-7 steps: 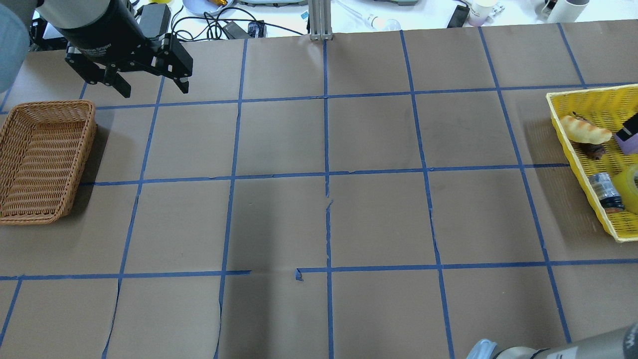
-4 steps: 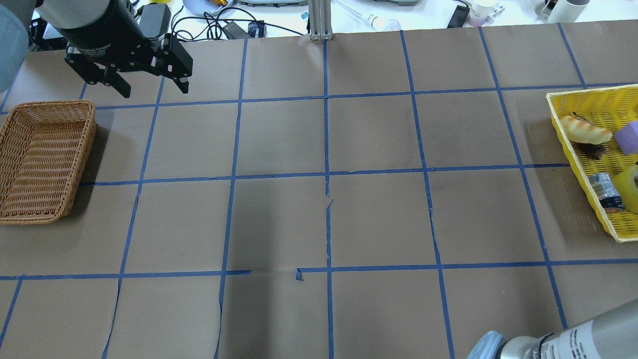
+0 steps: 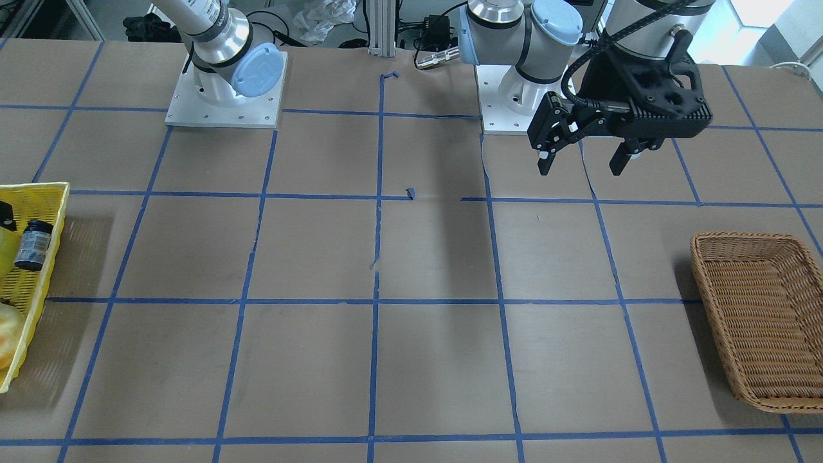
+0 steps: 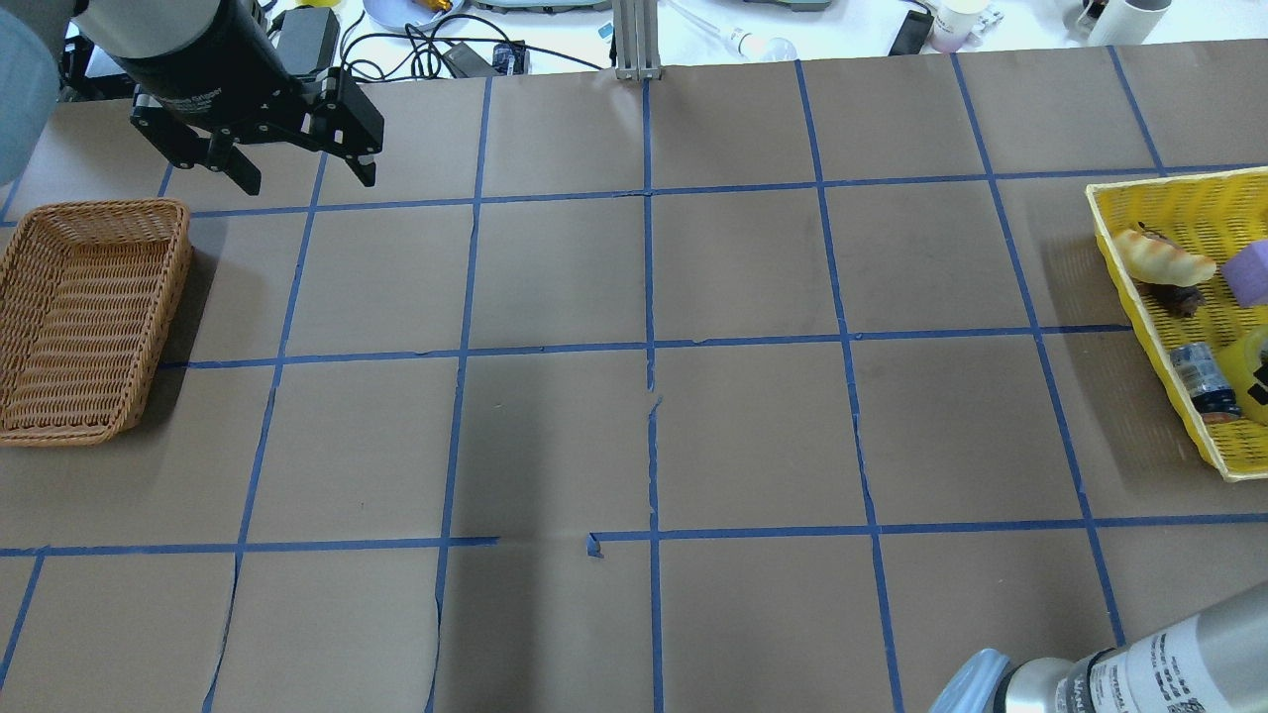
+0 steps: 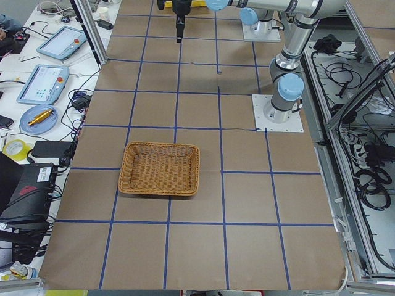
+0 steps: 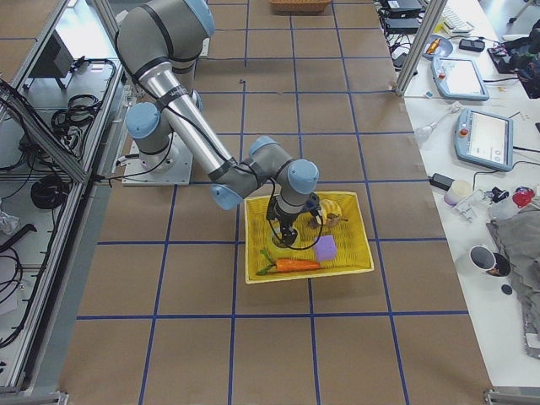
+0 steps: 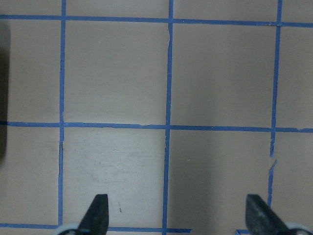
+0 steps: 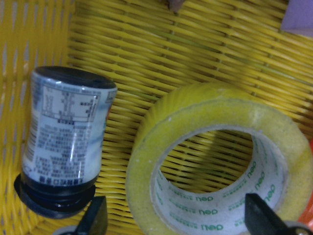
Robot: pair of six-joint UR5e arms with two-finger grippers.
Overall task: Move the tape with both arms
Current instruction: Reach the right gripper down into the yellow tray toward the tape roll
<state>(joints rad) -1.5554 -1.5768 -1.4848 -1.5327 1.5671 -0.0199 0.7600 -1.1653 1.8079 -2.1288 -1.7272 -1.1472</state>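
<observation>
Right gripper (image 8: 177, 218), wrist view: I read its fingers (image 8: 95, 218) as spread wide and holding nothing; the tape (image 8: 195, 105) lies flat in the yellow basket (image 8: 146, 39), directly beneath them; one fingertip shows outside the roll, in the gap between it and the dark jar (image 8: 66, 147); the other shows over the roll's white core, so the two span most of the roll and its hole; whether either pad touches the roll I cannot tell. The jar lies on its side, just beyond the outer finger and close beside the roll; a purple block (image 8: 301, 17) sits ahead of the fingers, at the far corner of the view.

Left gripper (image 4: 307, 180), overhead view: fingers parted, nothing between them; it hangs above the table (image 4: 743, 436), well apart from the tape; under its fingertips my wrist view shows brown paper and blue grid lines (image 7: 168, 73); the wicker basket (image 4: 99, 206) stands off to one side of the fingers, not beneath them.
</observation>
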